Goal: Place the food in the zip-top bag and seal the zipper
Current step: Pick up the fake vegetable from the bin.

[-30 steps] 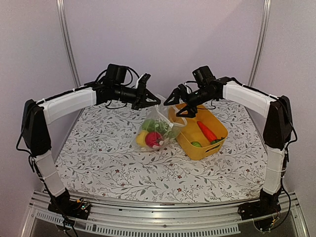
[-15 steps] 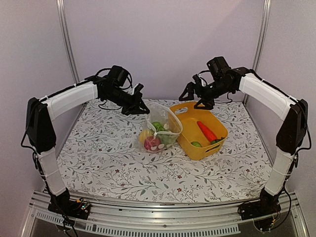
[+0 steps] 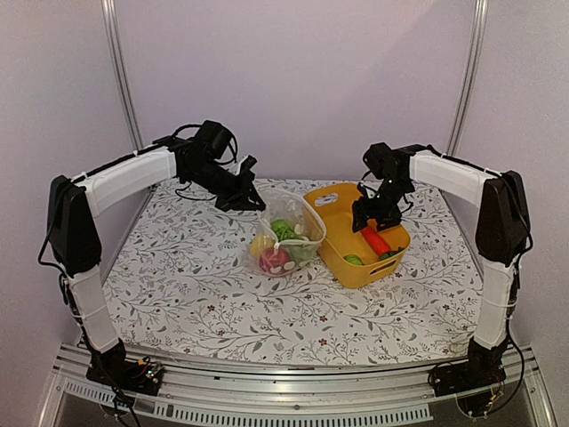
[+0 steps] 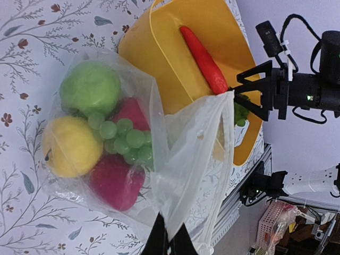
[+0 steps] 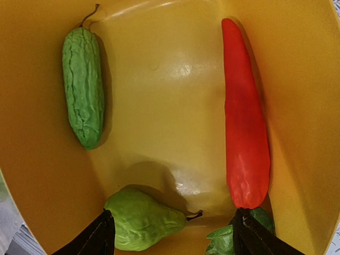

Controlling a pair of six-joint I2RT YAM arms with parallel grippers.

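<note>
The zip-top bag (image 3: pixel 289 233) lies on the table left of the yellow tub, its mouth gaping toward the tub and the zipper (image 3: pixel 316 216) apart. Inside it are food pieces: a green apple (image 4: pixel 90 87), a lemon (image 4: pixel 71 146), grapes (image 4: pixel 125 135) and red pieces (image 4: pixel 117 180). My left gripper (image 3: pixel 244 197) (image 4: pixel 169 241) is shut on the bag's (image 4: pixel 186 159) mouth edge, holding it up. My right gripper (image 3: pixel 373 213) (image 5: pixel 172 234) is open, down inside the tub, its fingers either side of a green pear (image 5: pixel 143 220). An orange-red carrot (image 5: pixel 244 138) and a green gourd (image 5: pixel 83 87) lie there too.
The yellow tub (image 3: pixel 342 200) (image 5: pixel 159 79) stands right of centre on the flowered tablecloth (image 3: pixel 178 285), touching the bag. The carrot's green top (image 5: pixel 223 240) sits by my right finger. Metal posts and walls close the back and sides.
My right gripper dropped from above the tub's far rim down into the tub and its jaws narrowed slightly. My left gripper drew back left, then held the bag's mouth open.
</note>
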